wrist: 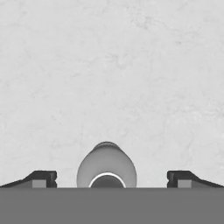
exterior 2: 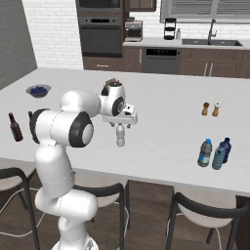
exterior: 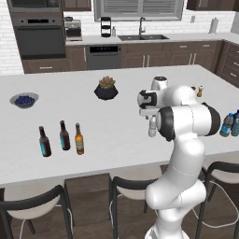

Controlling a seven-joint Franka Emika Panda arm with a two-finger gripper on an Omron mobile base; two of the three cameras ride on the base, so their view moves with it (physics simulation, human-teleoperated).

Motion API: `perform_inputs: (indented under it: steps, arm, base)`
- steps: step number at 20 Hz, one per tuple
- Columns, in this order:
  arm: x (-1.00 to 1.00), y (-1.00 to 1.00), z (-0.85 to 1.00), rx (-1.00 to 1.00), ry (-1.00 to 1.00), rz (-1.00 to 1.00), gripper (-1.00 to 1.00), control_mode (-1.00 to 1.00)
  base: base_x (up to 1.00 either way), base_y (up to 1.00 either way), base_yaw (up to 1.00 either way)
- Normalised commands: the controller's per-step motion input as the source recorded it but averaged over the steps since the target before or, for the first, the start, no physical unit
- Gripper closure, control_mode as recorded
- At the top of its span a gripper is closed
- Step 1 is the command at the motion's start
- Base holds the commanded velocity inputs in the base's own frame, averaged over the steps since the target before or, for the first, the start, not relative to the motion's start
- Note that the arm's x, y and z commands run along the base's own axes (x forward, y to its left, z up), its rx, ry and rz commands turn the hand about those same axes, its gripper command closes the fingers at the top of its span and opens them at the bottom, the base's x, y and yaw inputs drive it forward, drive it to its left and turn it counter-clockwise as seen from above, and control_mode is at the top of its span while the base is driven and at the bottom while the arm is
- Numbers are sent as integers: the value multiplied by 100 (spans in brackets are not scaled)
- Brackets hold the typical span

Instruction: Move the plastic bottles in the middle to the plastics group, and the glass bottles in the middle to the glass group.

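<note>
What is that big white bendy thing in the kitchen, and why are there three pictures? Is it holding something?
The white thing is a robot arm. At its end sits a pincer with two fingers for picking things up.

Two pictures come from cameras behind the arm, one on its left, one on its right. The third comes from a camera on the hand, looking straight down.

On the white counter stand three brown beer bottles, a bowl of blueberries, a potted plant, salt and pepper shakers and some blue water bottles.

The pincer is wide open right above a pale grey bottle. Its fingers stand on either side without touching, so nothing is held yet.
</note>
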Motion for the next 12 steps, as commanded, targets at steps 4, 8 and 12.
perform_inputs:
  steps: [4,8,12]
  arm:
    - [0,0,-9,0,0,0,-100,-100]
    - [0,0,-15,0,0,0,-100,-100]
    - [0,0,-12,2,0,0,-100,-100]
  base:
    - [0,0,0]
    - [0,0,0]
    - [0,0,0]
